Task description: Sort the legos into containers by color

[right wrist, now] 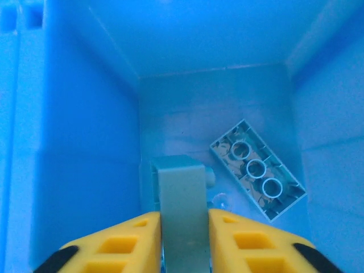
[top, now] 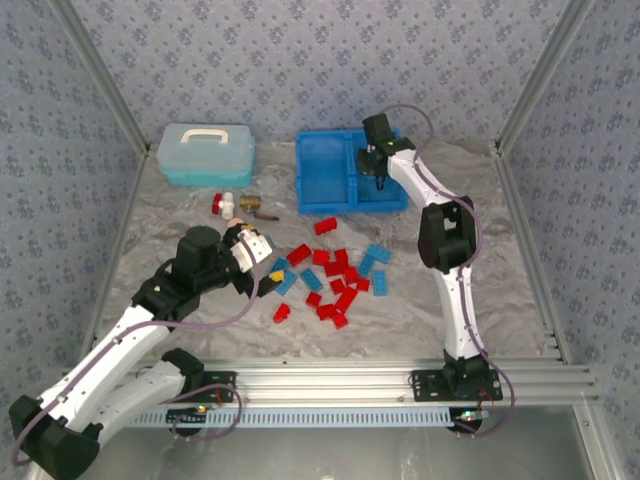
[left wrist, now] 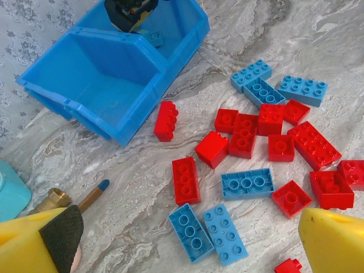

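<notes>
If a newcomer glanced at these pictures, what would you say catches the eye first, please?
The scatter of red and blue legos in the middle stands out first, with the bright blue bin behind it. Over the bin's right compartment, the right gripper clamps a blue brick above a second brick lying underside up.

R tool (top: 381, 184) over bin (top: 322, 172), legos (top: 335, 270) scattered
</notes>
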Robot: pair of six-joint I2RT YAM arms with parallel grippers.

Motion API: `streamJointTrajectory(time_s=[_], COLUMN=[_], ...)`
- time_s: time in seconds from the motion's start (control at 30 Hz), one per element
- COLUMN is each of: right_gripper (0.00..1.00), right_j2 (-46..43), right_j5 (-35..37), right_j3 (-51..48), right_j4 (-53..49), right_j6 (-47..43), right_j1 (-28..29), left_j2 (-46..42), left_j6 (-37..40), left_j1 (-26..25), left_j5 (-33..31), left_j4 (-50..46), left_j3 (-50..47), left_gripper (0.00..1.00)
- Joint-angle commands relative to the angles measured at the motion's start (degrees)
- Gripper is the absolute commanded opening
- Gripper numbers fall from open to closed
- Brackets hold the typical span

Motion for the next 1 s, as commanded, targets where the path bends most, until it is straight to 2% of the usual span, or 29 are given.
streamJointTrajectory(time_s=[0.0, 0.1, 0.2, 0.3, 0.43, 0.53, 0.6, 0.7, 0.77, 0.87, 0.97], right_gripper=[0.34, 0.40, 0.40, 0.39, 0.40, 0.42, 0.49, 0.61, 0.76, 0.97, 1.00], right_j2=[-0.24, -2.15, -5.20, -11.73, -27.52, -41.39, -50.39, -63.66, -71.15, -77.54, -79.53], right_j5=[-1.08, -1.20, -1.38, -1.75, -3.09, -0.96, -0.28, 0.48, 0.31, 0.28, -0.54], right_j3=[2.53, 2.31, 1.64, -3.28, -20.50, -34.54, -43.86, -56.58, -63.04, -67.25, -68.95], right_j4=[-2.94, -3.58, -4.17, -2.91, 5.64, 9.15, 11.50, 12.99, 11.74, 8.25, 7.19], right_j6=[0.39, 0.11, 0.00, 0.66, 0.97, 0.20, -0.31, 0.14, 1.96, 3.25, 3.67], right_j1=[-0.38, -0.57, -0.74, -0.57, 1.82, 5.33, 7.73, 10.97, 11.53, 11.65, 11.55], left_j2=[-0.39, 0.32, 1.30, 3.13, 9.04, 14.54, 17.71, 19.98, 20.30, 21.77, 24.92], left_j6=[-0.10, -0.37, -1.27, -5.70, -21.36, -33.49, -39.11, -47.07, -52.04, -56.78, -57.96], left_j1=[-0.25, -0.23, -0.24, -0.16, -0.20, -0.24, -0.25, -1.39, -4.20, -8.69, -11.98], left_j5=[0.07, -0.16, -1.43, -4.74, -12.55, -17.78, -18.21, -15.58, -14.98, -17.11, -18.56], left_j4=[0.80, 0.91, 1.01, 2.02, -3.53, -10.31, -13.42, -13.64, -11.96, -14.47, -16.35], left_j3=[-0.25, -0.26, -0.05, 0.31, 8.96, 16.12, 18.08, 16.36, 12.90, 10.58, 8.58], left_gripper=[0.99, 0.99, 0.99, 0.99, 0.99, 0.99, 0.98, 0.93, 0.89, 0.86, 0.83])
